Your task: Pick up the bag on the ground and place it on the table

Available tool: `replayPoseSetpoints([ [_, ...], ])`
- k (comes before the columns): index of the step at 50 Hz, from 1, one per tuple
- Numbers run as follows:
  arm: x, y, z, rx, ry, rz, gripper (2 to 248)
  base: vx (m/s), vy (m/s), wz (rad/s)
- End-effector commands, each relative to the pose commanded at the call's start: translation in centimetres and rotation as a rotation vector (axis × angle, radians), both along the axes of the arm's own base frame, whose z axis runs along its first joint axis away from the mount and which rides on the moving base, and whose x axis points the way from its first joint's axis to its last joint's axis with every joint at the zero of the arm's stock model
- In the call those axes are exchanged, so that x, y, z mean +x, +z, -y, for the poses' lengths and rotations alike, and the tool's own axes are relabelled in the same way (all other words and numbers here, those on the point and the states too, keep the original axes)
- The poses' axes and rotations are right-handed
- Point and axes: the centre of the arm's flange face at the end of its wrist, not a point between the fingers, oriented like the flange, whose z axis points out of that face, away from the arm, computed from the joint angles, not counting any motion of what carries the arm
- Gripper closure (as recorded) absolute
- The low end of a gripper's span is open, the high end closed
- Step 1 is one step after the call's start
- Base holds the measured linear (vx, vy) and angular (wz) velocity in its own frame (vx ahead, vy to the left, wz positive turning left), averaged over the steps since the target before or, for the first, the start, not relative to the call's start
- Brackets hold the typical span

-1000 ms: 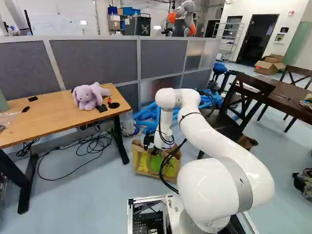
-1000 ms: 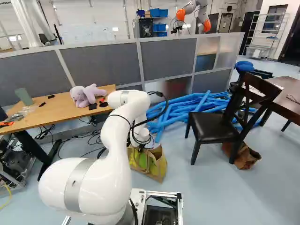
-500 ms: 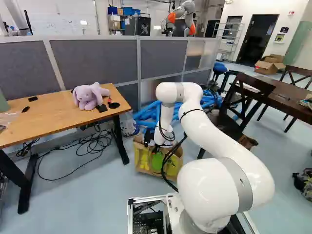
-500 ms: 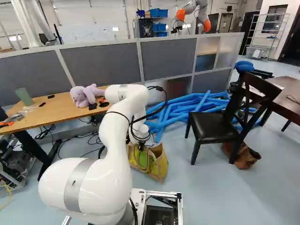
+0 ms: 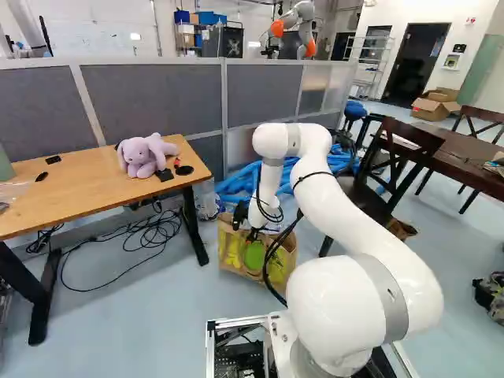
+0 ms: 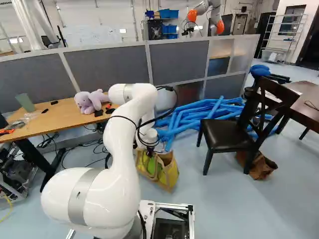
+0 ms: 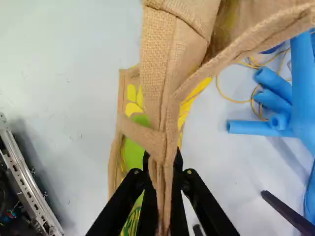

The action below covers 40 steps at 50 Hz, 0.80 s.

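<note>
One tan bag (image 7: 157,64) | end effector (image 5: 253,235) nearly closed, pinching its fabric | blue tubes (image 7: 251,128) near

The bag (image 6: 170,173) is right of the table (image 6: 65,117), left of the chair (image 6: 227,135), before the tubes (image 6: 192,114).

Around the tan bag (image 6: 168,174), printed in green and yellow, the floor (image 6: 214,204) is pale blue-grey, with bright blue tubes (image 6: 212,107) beyond it, a dark brown, black-seated chair (image 6: 229,141) to its right and a lilac toy (image 5: 142,160) on the orange-brown surface (image 5: 87,189) to its left.
</note>
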Motion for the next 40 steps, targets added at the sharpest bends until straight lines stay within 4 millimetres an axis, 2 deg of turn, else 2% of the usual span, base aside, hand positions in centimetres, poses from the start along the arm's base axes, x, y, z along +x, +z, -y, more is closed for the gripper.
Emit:
replayPoseSetpoints([
  [40, -0.4, 5.7, 0.9, -0.078, -0.103, -0.050, 227, 0.000, 0.000, 0.000],
])
